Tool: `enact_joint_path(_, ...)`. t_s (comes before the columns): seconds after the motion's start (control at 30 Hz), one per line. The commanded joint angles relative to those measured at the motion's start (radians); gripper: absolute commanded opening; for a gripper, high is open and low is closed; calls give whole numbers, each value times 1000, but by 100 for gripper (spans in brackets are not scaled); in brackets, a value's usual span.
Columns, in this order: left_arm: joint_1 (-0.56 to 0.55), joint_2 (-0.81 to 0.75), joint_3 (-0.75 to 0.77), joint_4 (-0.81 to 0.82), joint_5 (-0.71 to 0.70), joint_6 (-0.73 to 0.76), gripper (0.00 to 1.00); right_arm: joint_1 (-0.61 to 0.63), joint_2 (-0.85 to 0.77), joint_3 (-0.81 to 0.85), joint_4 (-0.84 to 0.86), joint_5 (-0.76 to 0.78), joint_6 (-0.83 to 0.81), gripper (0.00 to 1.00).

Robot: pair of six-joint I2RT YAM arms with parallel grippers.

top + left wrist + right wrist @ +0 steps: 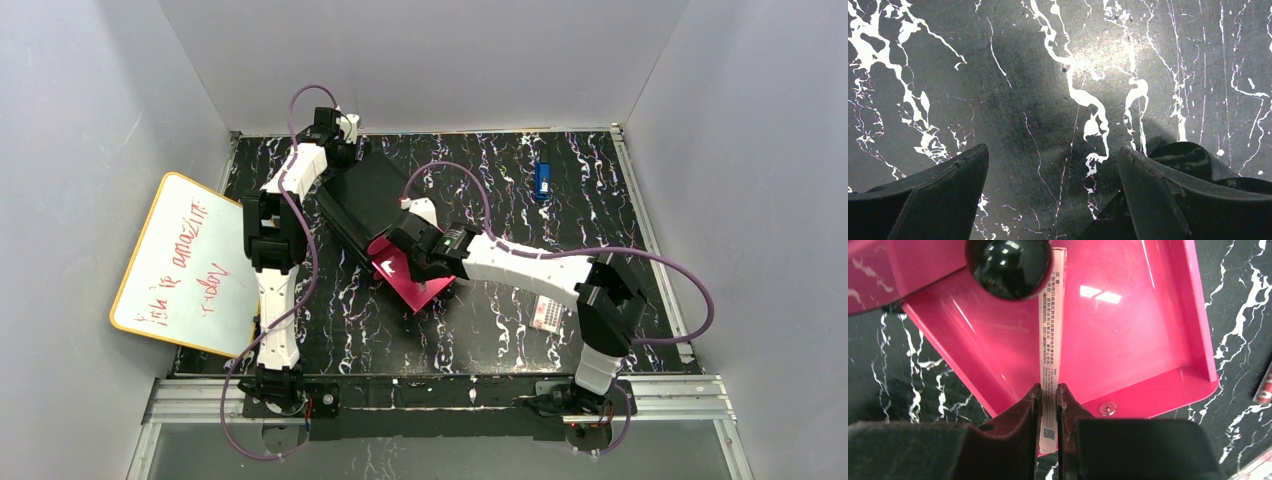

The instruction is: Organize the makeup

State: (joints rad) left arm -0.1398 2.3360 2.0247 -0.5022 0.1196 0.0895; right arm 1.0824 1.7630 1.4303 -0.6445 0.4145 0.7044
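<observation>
My right gripper point(1048, 390) is clamped tight on a thin flat pale makeup packet point(1050, 340), held over a glossy pink plastic drawer point(1198, 315).
The packet has fine print and a QR code and sits edge-on between my dark matte fingers; can't tell if it touches the drawer floor. The drawer has raised walls and a rounded corner and is pulled out of the black box point(365, 195). A shiny black round knob point(1008, 262) sits at the packet's far end. A flat pale dotted rectangular palette point(548, 313) lies on the black white-veined marble-look table point(1023, 75) beside my right arm. My left gripper point(1053, 155) is spread wide with nothing in it, over the tabletop by the far left corner.
</observation>
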Motion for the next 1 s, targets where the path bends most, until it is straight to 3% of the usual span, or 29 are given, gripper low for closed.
enact_joint_path(0.0, -21, -7, 27, -47, 41, 6, 98, 4, -56, -20, 64, -71, -156, 23)
enact_joint_path(0.4, -21, -7, 25, -46, 37, 10, 98, 5, 12, -1, 94, -201, -393, 24)
enact_joint_path(0.47, -21, -6, 25, -47, 36, 10, 98, 4, 12, -7, 96, -220, -422, 29)
enact_joint_path(0.67, -21, -4, 25, -47, 36, 10, 98, 4, -4, -13, 89, -231, -445, 55)
enact_joint_path(0.97, -21, -6, 22, -46, 36, 10, 99, 2, -168, 12, -15, -65, -421, 57)
